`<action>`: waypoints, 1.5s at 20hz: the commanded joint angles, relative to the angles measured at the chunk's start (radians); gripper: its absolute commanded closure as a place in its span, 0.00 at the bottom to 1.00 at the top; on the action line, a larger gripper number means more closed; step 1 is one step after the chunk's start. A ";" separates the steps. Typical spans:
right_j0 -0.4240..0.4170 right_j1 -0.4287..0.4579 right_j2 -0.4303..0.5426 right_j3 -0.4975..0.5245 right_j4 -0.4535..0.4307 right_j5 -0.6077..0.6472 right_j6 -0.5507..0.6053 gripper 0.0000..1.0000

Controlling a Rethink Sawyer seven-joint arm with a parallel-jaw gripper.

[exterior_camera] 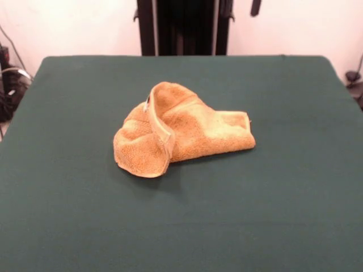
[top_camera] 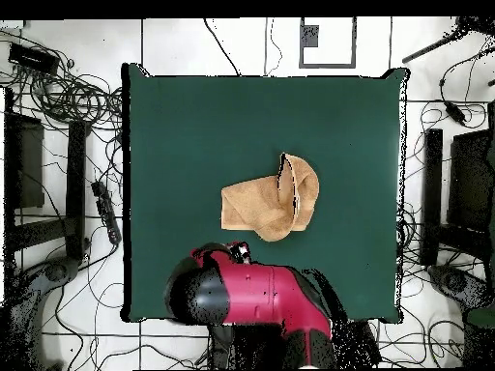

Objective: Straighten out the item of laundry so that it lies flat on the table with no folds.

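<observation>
Front view: orange-tan terry hand towel [exterior_camera: 184,131] sits crumpled near centre of the desk [exterior_camera: 283,198], a bit toward the far side. Not flat. Nap is looped and fuzzy. One rounded lobe bulges at front left, a raised hump sits at the top, and a flatter folded flap runs out right to a squarish corner. A smoother woven hem band [exterior_camera: 160,135] curves from the hump down to the front lobe, standing up like a ridge. Desk cover is dark green felt-like cloth, matte, rectangular, much bigger than the towel. Black pedestal uprights [exterior_camera: 181,27] behind the far edge, against a pale wall. Cables at far left.

Overhead view: towel [top_camera: 269,198] again roughly mid-desk [top_camera: 174,145], w/ a broad flap on the left and a folded loop on the right, hem band [top_camera: 287,188] running down the loop. Red and black arm [top_camera: 253,299] is bunched at the bottom edge of the desk, apart from the towel. Hand can't be made out in either view, so can't tell its state. Pale tiled floor w/ cables and black stands around the desk.
</observation>
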 commanded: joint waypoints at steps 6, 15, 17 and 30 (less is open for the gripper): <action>-0.015 0.255 -0.004 -0.105 -0.032 -0.211 0.162 0.00; -0.043 0.376 -0.017 -0.256 -0.020 -0.186 0.106 0.00; -0.054 0.402 -0.011 -0.284 -0.025 -0.183 0.093 0.00; -0.146 0.523 0.021 -0.439 -0.066 -0.214 0.035 0.00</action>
